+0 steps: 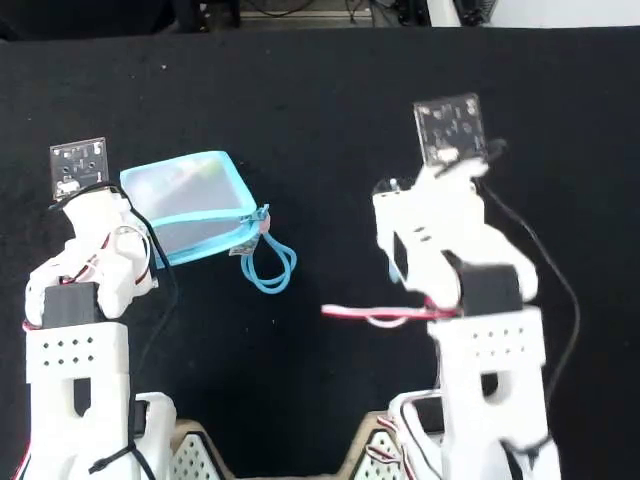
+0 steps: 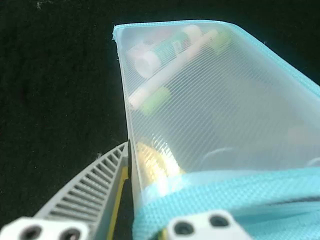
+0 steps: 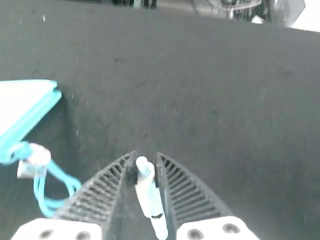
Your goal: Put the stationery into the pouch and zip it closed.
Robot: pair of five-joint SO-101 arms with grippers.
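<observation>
At upper left my left gripper [image 1: 150, 246] pinches the pouch [image 1: 190, 200], and my right gripper [image 3: 142, 162], closed on a pen [image 3: 150, 200], may push it loose if the pen enters crooked.

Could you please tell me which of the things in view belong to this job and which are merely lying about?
Belonging to the job:
pouch, clamped in the left hand
stationery already inside it
pen, held by the right hand
zip pull

Just lying about:
clutter behind the table
</observation>
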